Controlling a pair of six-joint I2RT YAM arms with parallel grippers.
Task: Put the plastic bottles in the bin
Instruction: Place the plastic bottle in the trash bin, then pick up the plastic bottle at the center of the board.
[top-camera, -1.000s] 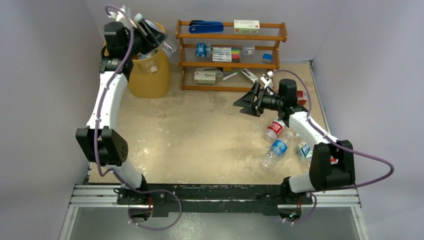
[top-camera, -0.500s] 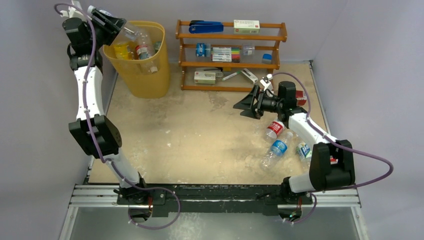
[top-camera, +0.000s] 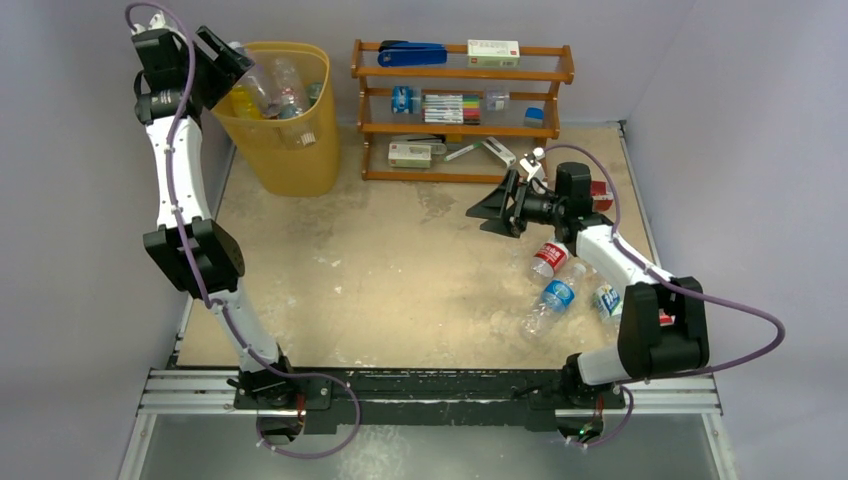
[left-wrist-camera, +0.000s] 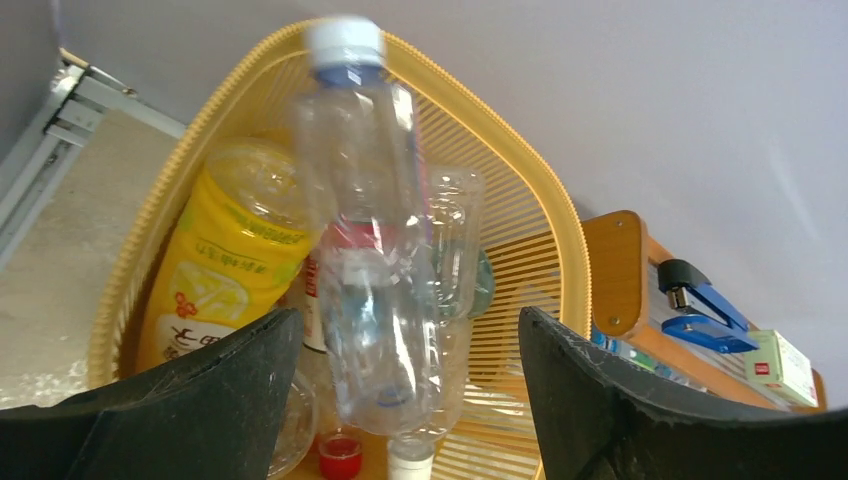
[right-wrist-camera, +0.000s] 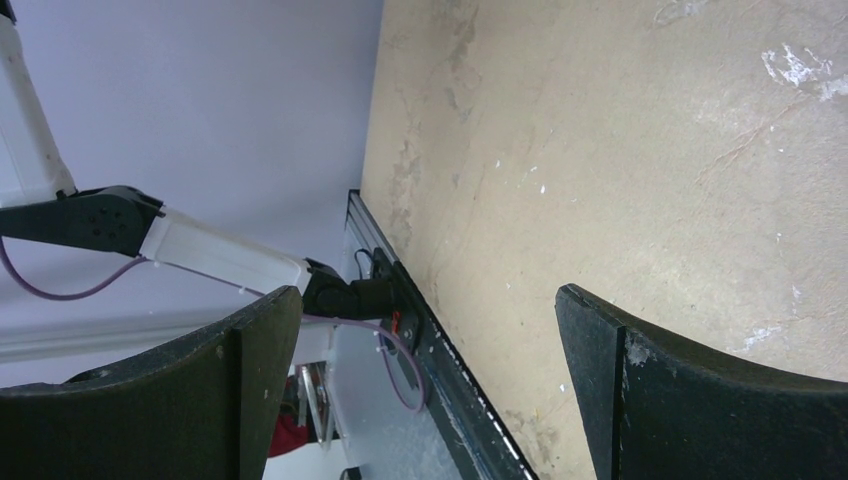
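Yellow-orange plastic, the bin (top-camera: 300, 160) stands at the far left corner of the desk (top-camera: 400, 280), already holding several bottles, among them a yellow-labelled bottle (left-wrist-camera: 215, 280). Over its left rim the left end effector (top-camera: 230, 62) is spread wide. A clear bottle (left-wrist-camera: 370, 250), blurred and cap up, shows between its fingers with a gap on each side. The right end effector (top-camera: 488, 214) gapes empty above the desk, and three bottles (top-camera: 552, 298) lie near that arm.
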